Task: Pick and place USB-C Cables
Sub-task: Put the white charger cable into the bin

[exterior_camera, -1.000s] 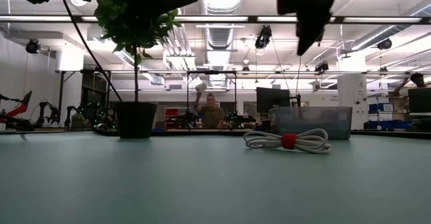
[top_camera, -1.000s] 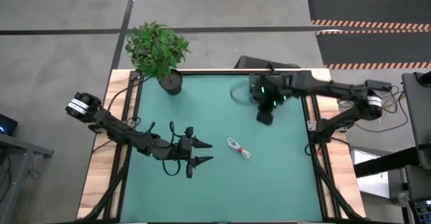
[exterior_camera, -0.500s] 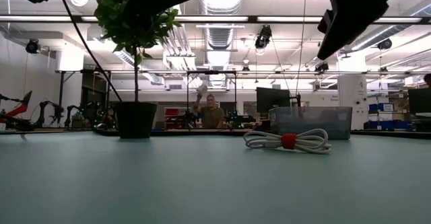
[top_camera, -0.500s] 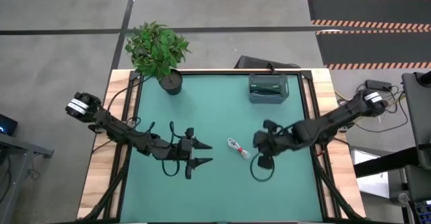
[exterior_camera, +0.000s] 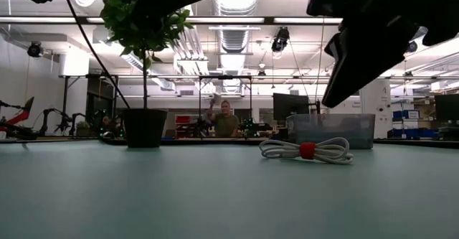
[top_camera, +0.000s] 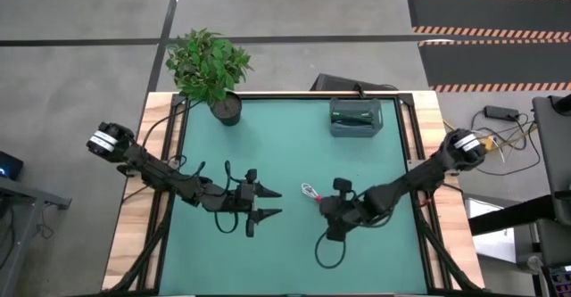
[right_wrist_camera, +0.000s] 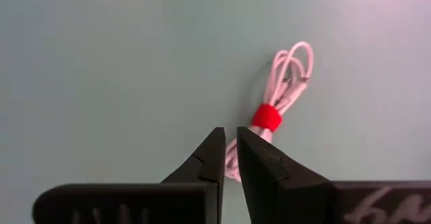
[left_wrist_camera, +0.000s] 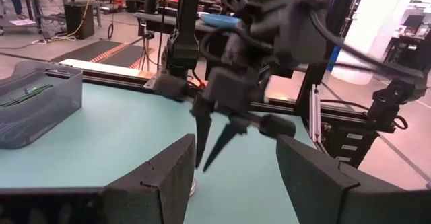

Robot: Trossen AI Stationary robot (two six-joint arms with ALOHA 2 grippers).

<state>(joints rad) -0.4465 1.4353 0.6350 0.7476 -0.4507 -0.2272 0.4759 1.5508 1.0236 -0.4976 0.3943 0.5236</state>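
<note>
Table (top_camera: pixel 375 261): green mat, with both arms reaching in from the sides.
Plant (top_camera: pixel 209 65): potted, at the far corner on the left arm's side, well apart from both grippers.
Bin (top_camera: pixel 355 117): clear container at the far edge, well away from the right gripper. Something dark and greenish seems to lie inside, but from above I cannot say which cables or how many.
Left gripper (top_camera: pixel 268 202): waiting over the mat with its fingers spread apart and nothing between them; the white cable lies ahead of its tips, near but not touching.
Right gripper (right_wrist_camera: pixel 229 158): hovering above the mat with its fingers nearly together, only a thin slit between them, holding nothing. The low view shows it up in the air, clear of the surface.
White cable (right_wrist_camera: pixel 277 109): small coiled bundle with a red tie (right_wrist_camera: pixel 267 117), flat on the mat just ahead of and beneath the right fingertips.
Progress: this is the only cable I can see left out on the table, so by my reckoning the job is near its end.
Left to do: spread the right fingers, come down over the bundle, grip it and carry it to the bin.
</note>
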